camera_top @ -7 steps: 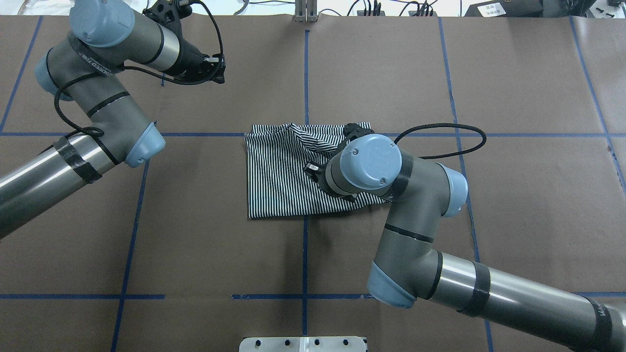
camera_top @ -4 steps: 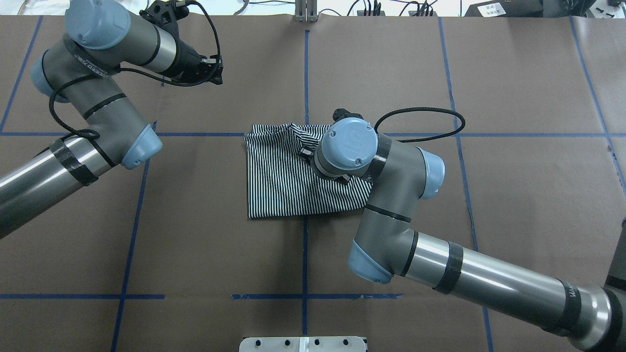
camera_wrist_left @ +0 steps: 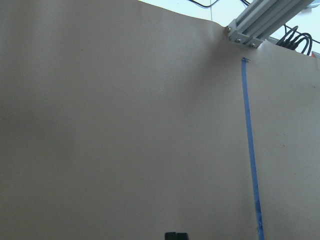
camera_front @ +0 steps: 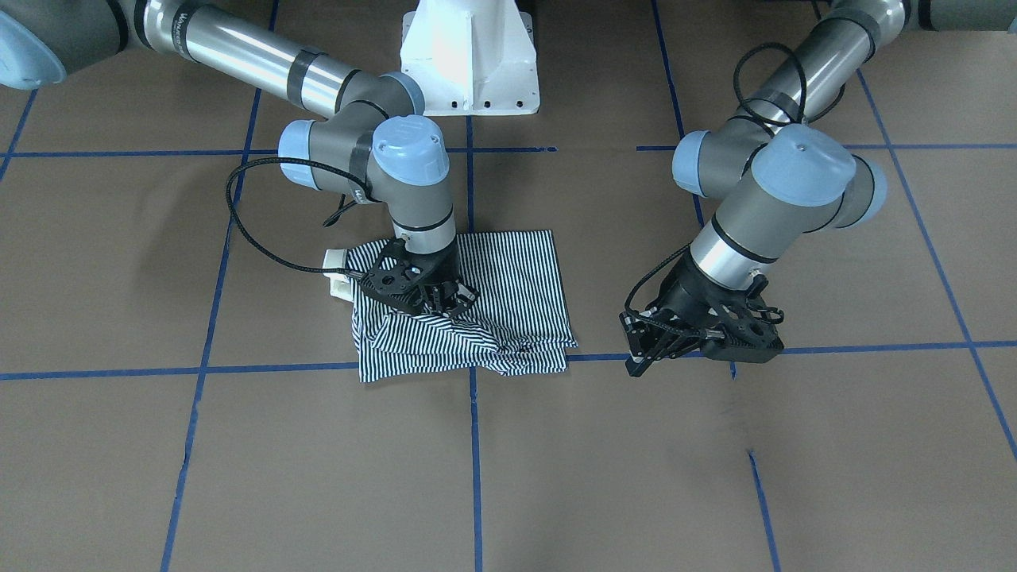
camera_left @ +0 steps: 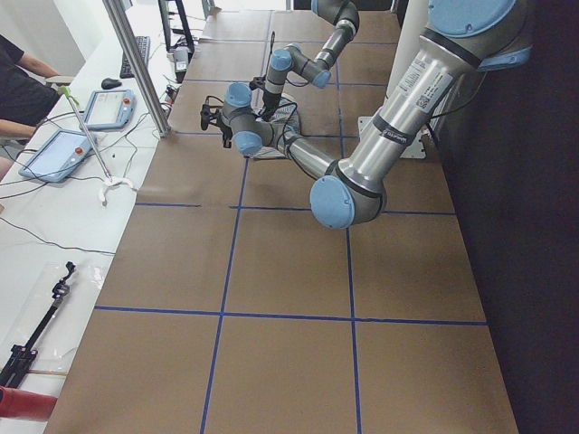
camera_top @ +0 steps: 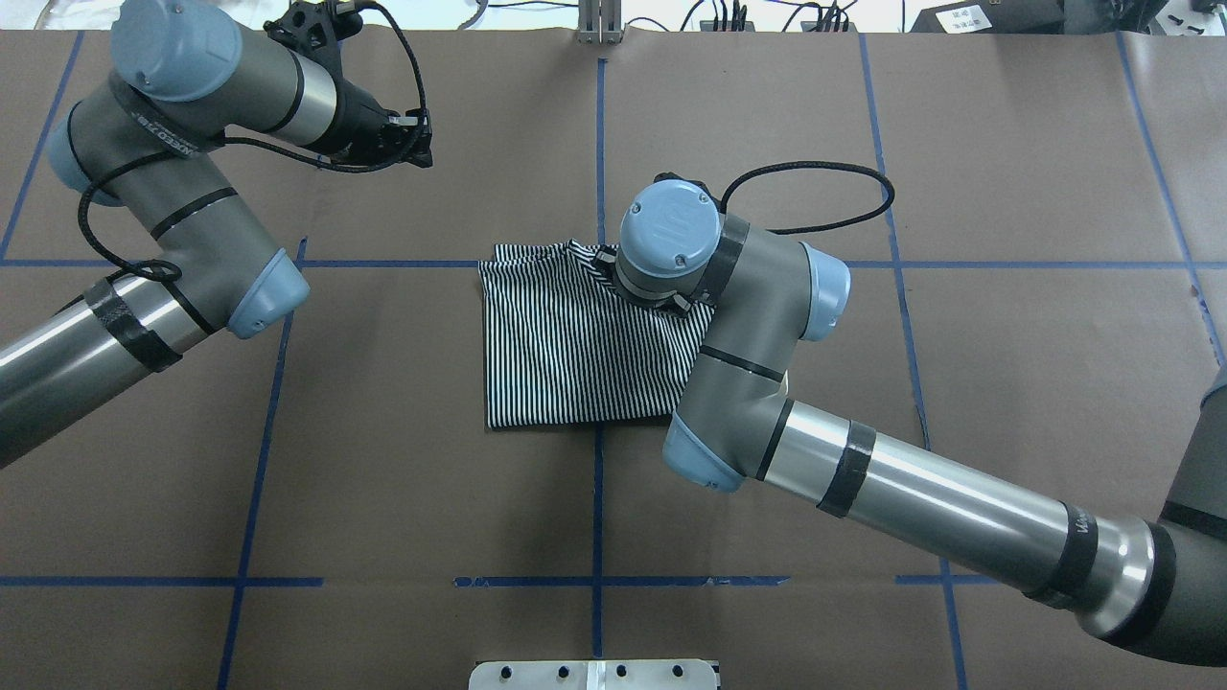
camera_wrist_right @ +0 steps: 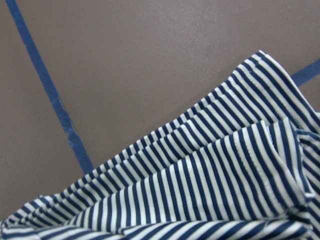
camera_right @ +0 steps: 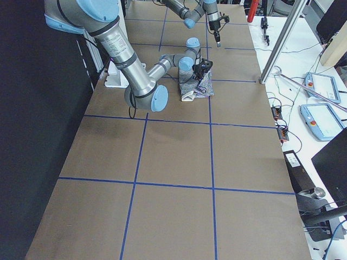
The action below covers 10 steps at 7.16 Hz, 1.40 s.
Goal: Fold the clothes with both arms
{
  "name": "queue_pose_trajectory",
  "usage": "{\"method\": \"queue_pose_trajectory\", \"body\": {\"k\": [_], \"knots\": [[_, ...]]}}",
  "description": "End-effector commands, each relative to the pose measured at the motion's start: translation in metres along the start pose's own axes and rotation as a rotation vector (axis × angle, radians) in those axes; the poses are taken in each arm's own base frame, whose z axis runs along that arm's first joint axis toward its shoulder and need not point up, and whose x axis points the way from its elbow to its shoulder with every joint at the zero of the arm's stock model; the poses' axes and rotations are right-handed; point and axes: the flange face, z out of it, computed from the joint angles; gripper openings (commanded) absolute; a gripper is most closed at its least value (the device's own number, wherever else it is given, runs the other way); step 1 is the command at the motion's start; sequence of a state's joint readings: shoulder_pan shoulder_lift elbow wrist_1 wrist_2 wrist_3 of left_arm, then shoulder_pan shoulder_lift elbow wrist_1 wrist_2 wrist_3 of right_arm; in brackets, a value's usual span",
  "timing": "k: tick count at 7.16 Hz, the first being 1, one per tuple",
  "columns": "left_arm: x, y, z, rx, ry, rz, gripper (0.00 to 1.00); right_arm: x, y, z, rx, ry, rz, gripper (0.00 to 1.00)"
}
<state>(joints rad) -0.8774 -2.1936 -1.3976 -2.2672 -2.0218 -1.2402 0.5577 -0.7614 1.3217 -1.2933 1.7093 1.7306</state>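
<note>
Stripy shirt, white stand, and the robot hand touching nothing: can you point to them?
Stripy shirt (camera_front: 508, 270): front-facing view, on the flat striped part.
White stand (camera_front: 469, 63): front-facing view, on its front face.
Left gripper (camera_front: 636, 345): front-facing view, midway between its fingers.

Shirt (camera_top: 566, 355) lies in the middle of the table (camera_top: 1007, 383), right gripper (camera_front: 433, 302) down on its far right part; left gripper (camera_top: 422, 142) hangs well apart, far left.

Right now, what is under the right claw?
The striped polo shirt, bunched into a fold beneath the right claw, lying on the brown table. A cream collar shows beside it. The claw's fingertips are buried in fabric, so whether they pinch it cannot be seen.
</note>
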Motion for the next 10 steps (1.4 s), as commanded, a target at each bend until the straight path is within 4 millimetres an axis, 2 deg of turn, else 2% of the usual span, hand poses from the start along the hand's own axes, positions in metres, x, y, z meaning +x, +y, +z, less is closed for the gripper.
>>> {"method": "queue_pose_trajectory", "body": {"k": [1, 2, 3, 6, 7, 8, 9, 10], "knots": [[0.0, 0.0, -0.001, 0.0, 0.0, -0.001, 0.0, -0.016, -0.052, 0.014, 0.039, -0.007, -0.002, 0.0], [0.0, 0.001, -0.002, 0.001, 0.002, 0.001, 0.0, -0.035, -0.089, 0.02, 0.042, -0.028, 0.016, 0.0], [0.0, 0.001, -0.002, 0.002, 0.001, 0.0, 0.0, -0.039, -0.131, 0.005, 0.04, -0.032, 0.0, 0.0], [0.006, 0.004, 0.003, -0.012, -0.015, -0.016, 0.0, -0.026, -0.195, -0.02, 0.002, -0.035, -0.034, 0.0], [0.037, 0.032, 0.021, -0.071, -0.044, -0.099, 0.0, 0.005, -0.214, -0.029, -0.045, -0.045, -0.046, 0.0], [0.071, 0.066, 0.038, -0.124, -0.053, -0.124, 0.0, 0.036, -0.21, -0.042, -0.081, -0.072, -0.092, 0.0], [0.093, 0.096, 0.053, -0.16, -0.06, -0.12, 0.0, 0.038, -0.204, -0.049, -0.09, -0.087, -0.101, 0.0], [0.127, 0.138, 0.073, -0.194, -0.087, -0.095, 0.0, 0.038, -0.202, -0.054, -0.097, -0.096, -0.105, 0.0]]}}
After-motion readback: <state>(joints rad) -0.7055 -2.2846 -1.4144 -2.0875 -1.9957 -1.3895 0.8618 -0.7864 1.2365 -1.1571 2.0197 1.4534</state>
